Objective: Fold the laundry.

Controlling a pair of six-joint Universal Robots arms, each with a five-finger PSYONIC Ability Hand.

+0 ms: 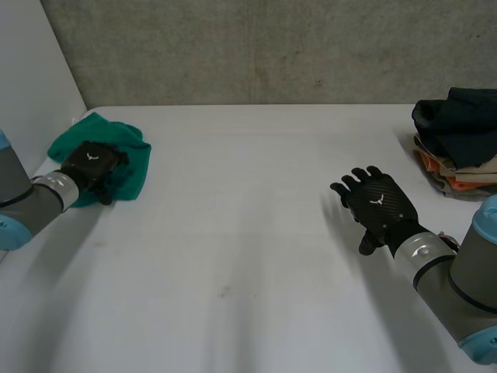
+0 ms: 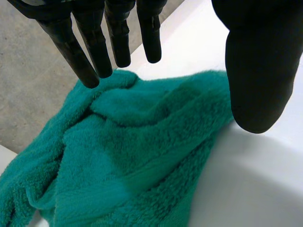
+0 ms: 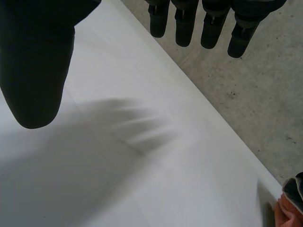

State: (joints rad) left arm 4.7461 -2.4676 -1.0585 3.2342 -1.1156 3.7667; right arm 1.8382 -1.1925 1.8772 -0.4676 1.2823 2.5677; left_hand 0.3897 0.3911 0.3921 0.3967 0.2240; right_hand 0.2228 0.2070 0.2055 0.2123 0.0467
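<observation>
One green towel [image 1: 133,163] lies in a crumpled heap at the far corner of the white table [image 1: 233,233] on the robot's left, close to the edge and the side wall. The left hand [image 1: 92,165] is over the heap; in its wrist view the fingers [image 2: 120,42] are straight and spread, with the thumb held wide apart, and nothing is pinched between them. The towel looks like thick terry: soft, limp and light, likely to sag and bunch when lifted, yet rough enough not to slip. A flat hem band shows along its near edge under the palm, and that edge or a corner at its end seems the best place to pinch, rather than the bulky middle. The right hand [image 1: 380,203] hovers over bare table well apart from the towel, fingers splayed and empty. A stack of folded clothes [image 1: 458,144], dark on top and orange and beige beneath, sits at the far right corner, clear of the wide middle where the towel could be spread. Nothing stands between, though the table edge beside the towel is a risk
</observation>
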